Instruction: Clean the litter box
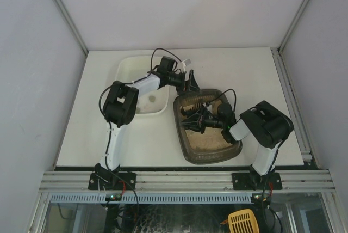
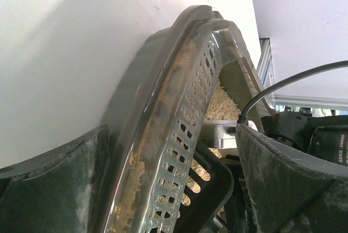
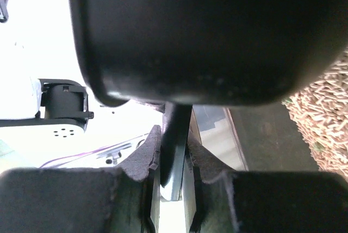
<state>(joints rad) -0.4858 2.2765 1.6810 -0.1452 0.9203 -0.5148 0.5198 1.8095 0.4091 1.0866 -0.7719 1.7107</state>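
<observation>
We are seeing the right pincer (image 3: 175, 159) clamping shut on a thin dark tool handle (image 3: 176, 120). The left pincer (image 2: 171, 189) is gaping open astride the far rim of the litter box (image 1: 187, 147), which is sitting on the tabletop (image 1: 92, 135). We are fearing a skewed lift tipping litter (image 2: 223, 103) out.

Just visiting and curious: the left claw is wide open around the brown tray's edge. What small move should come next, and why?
Probably closing the left gripper on the rim of the litter box. Its jaws stand open, straddling that far rim, while the right gripper is shut on the black scoop over the litter, so steadying the box seems due.
</observation>
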